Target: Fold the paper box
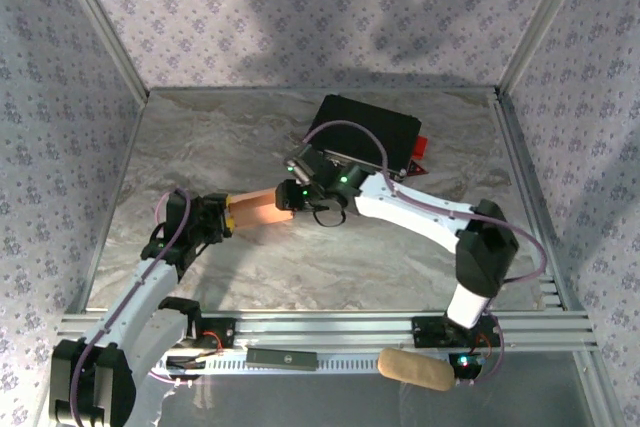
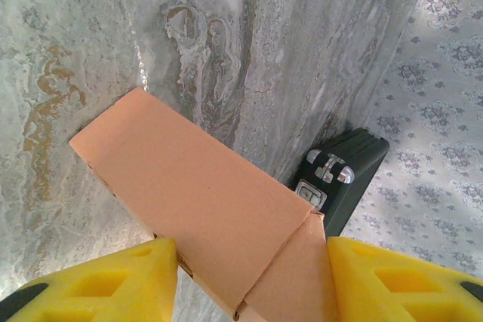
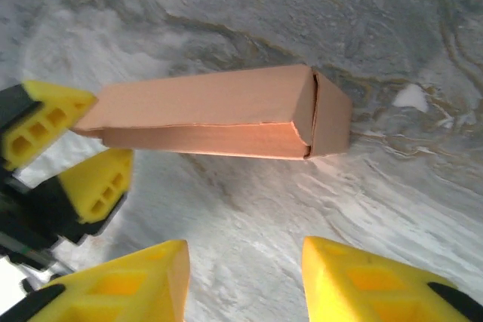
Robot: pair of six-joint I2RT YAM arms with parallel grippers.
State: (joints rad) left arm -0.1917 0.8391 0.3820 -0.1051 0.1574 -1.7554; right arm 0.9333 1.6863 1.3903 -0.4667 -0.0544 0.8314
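salmon paper box (image 3: 219,115), left tool (image 2: 253,269) gripping

A lab-style robot cell: aluminium rails (image 1: 340,328) frame a marbled tabletop (image 1: 220,137) between floral-papered walls (image 1: 300,7).

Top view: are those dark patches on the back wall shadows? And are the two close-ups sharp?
Top external view: yes, soft shadows blotch the back wall; the table is unevenly lit. Left wrist view: the paper box is crisp. Right wrist view: the table behind the box looks slightly soft.
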